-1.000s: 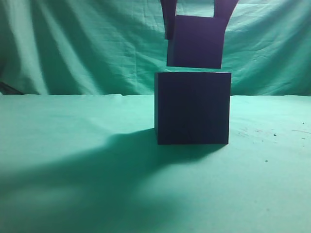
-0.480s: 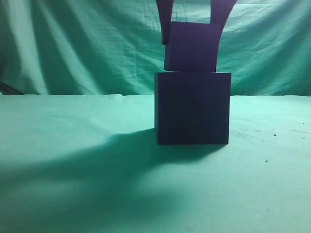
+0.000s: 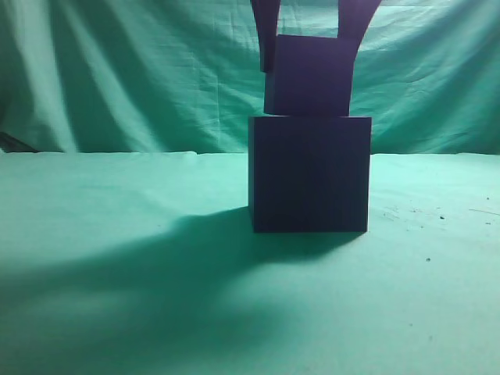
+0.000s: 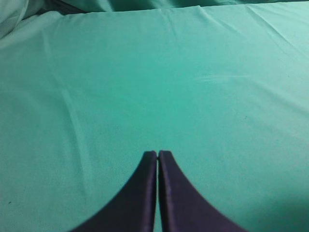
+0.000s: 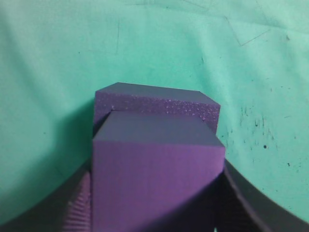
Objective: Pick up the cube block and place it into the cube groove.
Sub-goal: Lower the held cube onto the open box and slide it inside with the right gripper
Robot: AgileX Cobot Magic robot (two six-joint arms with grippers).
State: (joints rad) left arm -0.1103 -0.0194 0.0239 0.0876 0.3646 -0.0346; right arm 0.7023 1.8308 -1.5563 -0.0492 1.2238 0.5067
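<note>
Cube block (image 3: pixel 307 76) clamped in right gripper (image 3: pixel 308 23), hanging right at top rim of cube groove (image 3: pixel 310 173), slightly tilted, maybe touching. Pickup done; insertion and release left, by my read. Left gripper (image 4: pixel 158 155) pressed together, empty, over green cloth (image 4: pixel 145 87).

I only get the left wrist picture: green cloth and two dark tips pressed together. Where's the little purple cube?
Observer: The right hand holds the cube block between its fingers, directly above the cube groove.
Visitor: Is it inside the box yet?
Observer: No. In the exterior view its bottom edge sits about level with the box's top rim, nearly all of it showing.
Visitor: Is it lined up?
Observer: Roughly. From the right wrist view, the box's speckled rim shows just beyond the cube.
</note>
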